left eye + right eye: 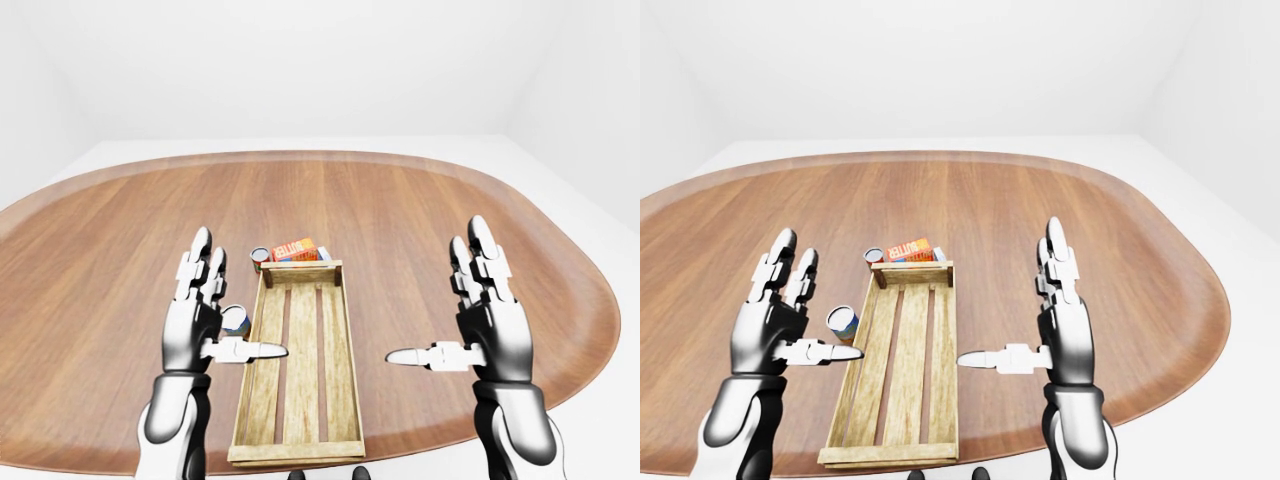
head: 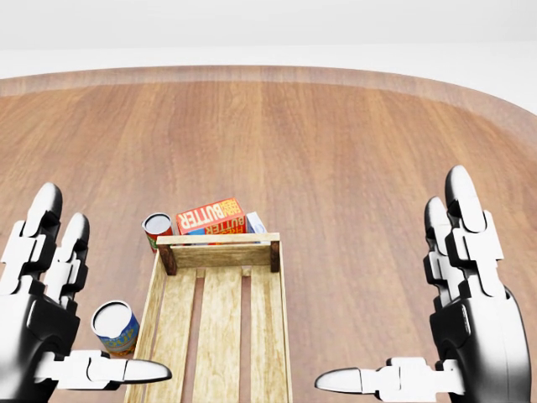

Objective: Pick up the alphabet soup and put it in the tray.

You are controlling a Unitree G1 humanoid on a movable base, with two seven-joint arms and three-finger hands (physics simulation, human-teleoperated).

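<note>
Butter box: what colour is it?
Orange-red with white letters; the butter box shows best in the head view.

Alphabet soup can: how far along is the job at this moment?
Nothing done: the wooden slatted tray is empty. Nothing in hand: left hand and right hand hover open. The blue-and-yellow-labelled can, likely the soup, stands outside the tray's left wall. Grasp, lift, placement remain.

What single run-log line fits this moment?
left hand: open, empty | right hand: open, empty | tray: empty | two cans outside tray
</note>
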